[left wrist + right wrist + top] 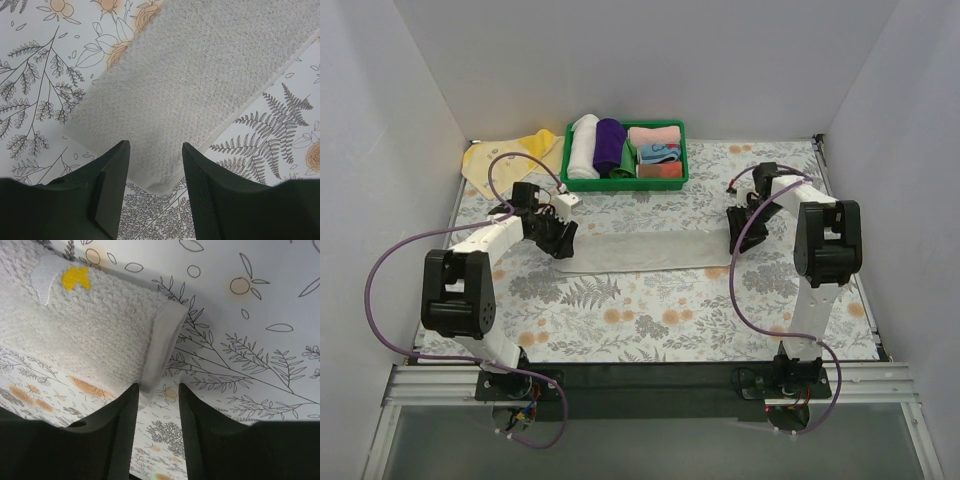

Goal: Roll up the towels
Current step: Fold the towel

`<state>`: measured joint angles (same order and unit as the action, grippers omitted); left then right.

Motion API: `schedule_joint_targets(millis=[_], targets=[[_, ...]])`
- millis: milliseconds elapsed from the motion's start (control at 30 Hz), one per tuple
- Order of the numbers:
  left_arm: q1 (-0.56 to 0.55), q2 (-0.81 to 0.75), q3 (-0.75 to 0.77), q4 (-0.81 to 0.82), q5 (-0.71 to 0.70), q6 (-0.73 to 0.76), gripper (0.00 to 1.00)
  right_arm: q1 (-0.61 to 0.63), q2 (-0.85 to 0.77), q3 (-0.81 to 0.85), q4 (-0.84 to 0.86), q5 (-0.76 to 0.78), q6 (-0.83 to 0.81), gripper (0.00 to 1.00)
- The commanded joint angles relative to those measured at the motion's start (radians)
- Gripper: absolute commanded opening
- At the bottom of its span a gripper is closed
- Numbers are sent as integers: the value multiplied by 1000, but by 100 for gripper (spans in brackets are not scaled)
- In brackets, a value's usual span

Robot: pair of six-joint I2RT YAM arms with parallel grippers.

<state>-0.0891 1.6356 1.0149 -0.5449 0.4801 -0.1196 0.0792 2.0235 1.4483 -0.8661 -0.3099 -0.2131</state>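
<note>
Both my arms are bolted to the black base plate (650,378). The left arm (470,270) and right arm (820,250) have white links and chunky black joint housings. From that plate a purple cable (732,280) loops up each arm to the wrist. The gripper fingers (202,200) are matte black wedges with finely ribbed inner faces.

We see a plain light grey terry towel (640,252) lying on a white tablecloth (650,320) printed with grey ferns and orange blossoms. The towel's small white fabric tag (47,277) sits beside a yellow mark. We also see a pale yellow cloth towel (510,158) and a green plastic basket (625,183) holding a white cloth roll (583,145), a purple cloth roll (610,143), a pink folded cloth (654,135) and a blue folded cloth (660,153).
</note>
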Motion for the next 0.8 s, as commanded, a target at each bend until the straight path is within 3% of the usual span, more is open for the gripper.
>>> schedule_joint_targets(millis=[0,100,300,467,767], targets=[[-4,-71,13,11,32,17,43,-1,14,-6,56,-15,38,37],[-4,-77,16,16,71,28,43,-1,9,-16,64,-29,44,34],[-6,-20,59,22,35,26,42,2,11,-60,64,-29,58,45],[-6,-22,51,37,28,17,42,43,-26,-130,123,58,86,45],[-4,-48,30,51,-8,9,42,129,26,-206,200,216,113,34]])
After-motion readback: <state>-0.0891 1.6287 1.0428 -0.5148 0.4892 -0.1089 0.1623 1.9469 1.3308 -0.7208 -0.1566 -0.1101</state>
